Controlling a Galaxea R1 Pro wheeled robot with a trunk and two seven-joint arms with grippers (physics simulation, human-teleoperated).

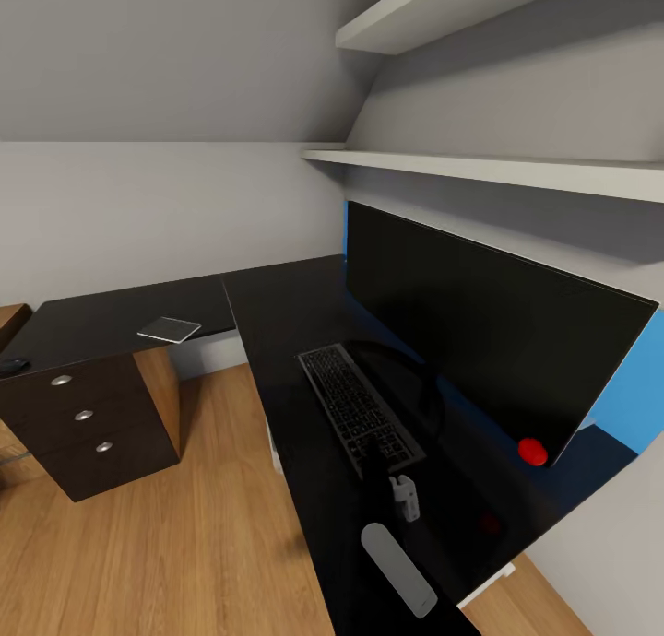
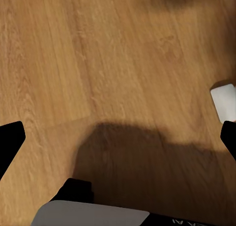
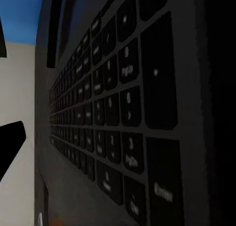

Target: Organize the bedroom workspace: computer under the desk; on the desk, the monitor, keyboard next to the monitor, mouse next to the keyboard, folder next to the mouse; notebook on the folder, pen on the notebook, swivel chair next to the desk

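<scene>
So far the monitor (image 1: pixel 480 341) stands on the desk (image 1: pixel 277 313) with the keyboard (image 1: pixel 360 410) just before it, my right gripper (image 1: pixel 403 498) at its near end, jaws unreadable. My left gripper (image 2: pixel 118 137) hangs apart over the floor (image 2: pixel 98 54). I see no folder, notebook, pen or chair.

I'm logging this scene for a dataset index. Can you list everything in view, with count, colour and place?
desk: 1, glossy black, L-shaped, along the walls
drawer unit: 1, black with three silver knobs, under the desk's left wing
monitor: 1, black with a red dot, on the desk against the wall
keyboard: 1, black, on the desk in front of the monitor
mouse: 1, black, far left end of the desk
flat pad: 1, grey, left wing's front edge
shelves: 2, white, above the monitor
floor: light wood
right tool: white, at the keyboard's near end
left tool: black fingers, over the floor
</scene>
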